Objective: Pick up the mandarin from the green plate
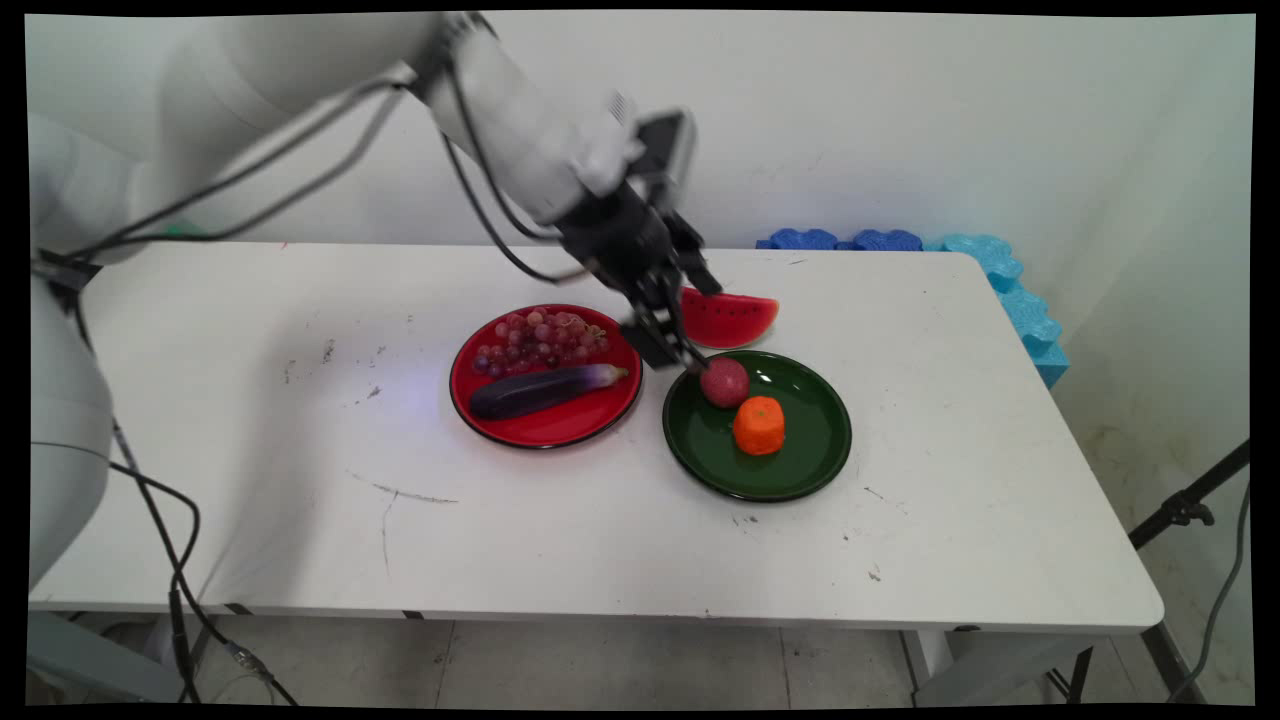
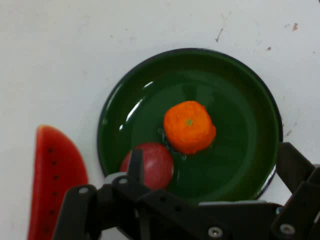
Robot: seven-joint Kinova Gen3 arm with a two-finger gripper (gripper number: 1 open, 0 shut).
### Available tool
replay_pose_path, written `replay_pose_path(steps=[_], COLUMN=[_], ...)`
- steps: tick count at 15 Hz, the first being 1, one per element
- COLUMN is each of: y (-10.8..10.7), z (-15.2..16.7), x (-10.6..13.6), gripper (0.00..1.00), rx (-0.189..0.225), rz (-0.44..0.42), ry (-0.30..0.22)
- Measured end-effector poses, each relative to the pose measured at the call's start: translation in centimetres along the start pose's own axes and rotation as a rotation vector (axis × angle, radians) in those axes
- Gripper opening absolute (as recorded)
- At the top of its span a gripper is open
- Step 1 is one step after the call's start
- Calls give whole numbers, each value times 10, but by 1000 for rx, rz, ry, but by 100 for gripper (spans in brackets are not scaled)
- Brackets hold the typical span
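The claw (image 1: 688, 352) hangs low at the centre of the frame, over the upper left rim of the green plate (image 1: 815, 465), its fingers apart with one fingertip (image 2: 135, 167) touching the near side of a red apple (image 1: 724, 382) that rests on that plate; the other finger sits well off to the right in the hand view, holding nothing. Just beside the apple, lower right of it on the same plate, stands an orange fruit (image 1: 759, 425). Above the plate, behind the claw, a watermelon slice (image 1: 735, 318) lies on the white table (image 1: 300, 480). Left of centre a red plate (image 1: 560, 425) carries a dark eggplant (image 1: 545, 390) with a bunch of purple grapes (image 1: 540, 340) above it. At the upper right, blue foam pieces (image 1: 990, 270) line the table's far corner
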Motion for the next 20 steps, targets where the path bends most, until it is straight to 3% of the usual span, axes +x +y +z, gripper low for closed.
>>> replay_pose_path(steps=[4, 8, 20], y=[-1, -5, -11], z=[61, 97, 156], x=[5, 6, 3], gripper=[100, 100, 100], rx=[-37, -56, -76], rz=[-14, -29, -36], ry=[-37, -60, -117])
